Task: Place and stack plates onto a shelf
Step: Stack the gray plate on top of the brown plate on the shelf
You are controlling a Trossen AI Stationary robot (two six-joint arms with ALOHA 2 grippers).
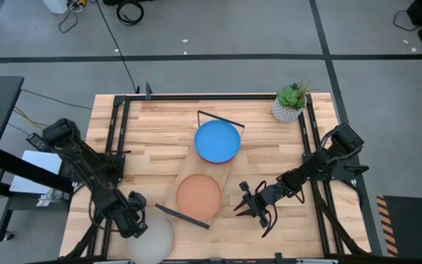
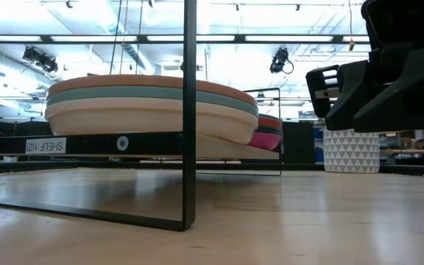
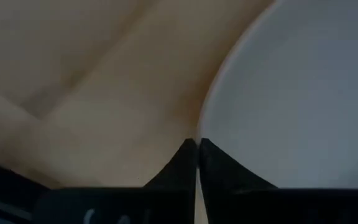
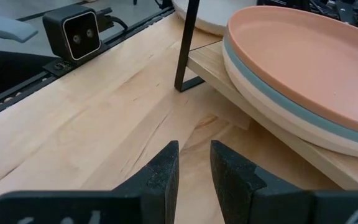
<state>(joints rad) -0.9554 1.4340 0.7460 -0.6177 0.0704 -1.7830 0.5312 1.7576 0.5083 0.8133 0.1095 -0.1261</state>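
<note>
High view: the shelf (image 1: 173,185), a long light-wood board with thin black wire frames at its ends, lies slantwise mid-table. It carries two stacks of round, flat, matte plates, topped by an orange plate (image 1: 198,196) nearer the front and a bright blue plate (image 1: 217,141) behind. A pale grey plate (image 1: 154,238) rests at the table's front edge, the left gripper (image 1: 137,222) at its rim, fingers pressed together. The right gripper (image 1: 253,209), beside the orange stack, is spread slightly and empty.

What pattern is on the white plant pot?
The plant pot has a grey triangle pattern on white, clearest in the low view.
</note>
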